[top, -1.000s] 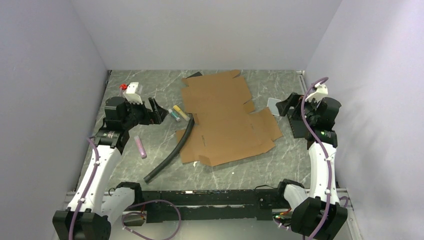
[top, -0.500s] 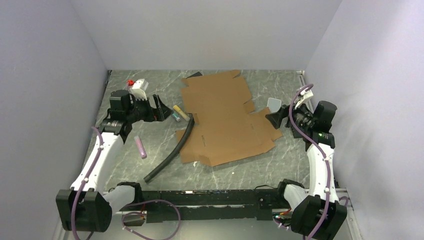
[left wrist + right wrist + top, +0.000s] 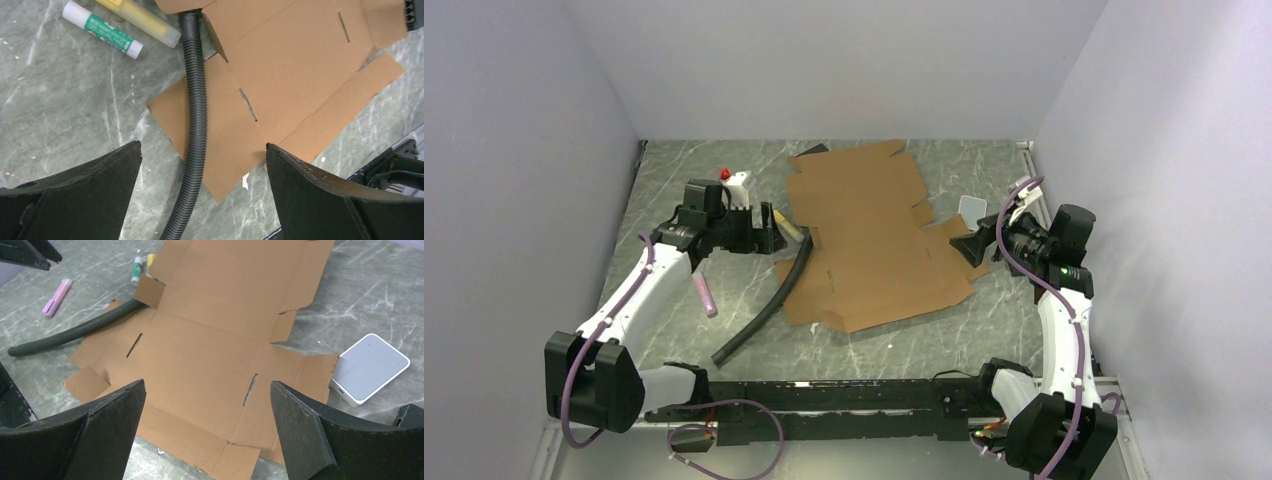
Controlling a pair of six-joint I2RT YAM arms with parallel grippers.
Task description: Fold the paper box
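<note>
The left end effector gapes wide and empty above a black hose that crosses the left flaps of the box, and the right end effector, just as open and empty, hangs over the box's right edge. The box lies unfolded and nearly flat mid-table, with a white square case just beside its right flap. To its left lie a glue stick whose green label is too small to read, a yellow stick and a pink marker.
</note>
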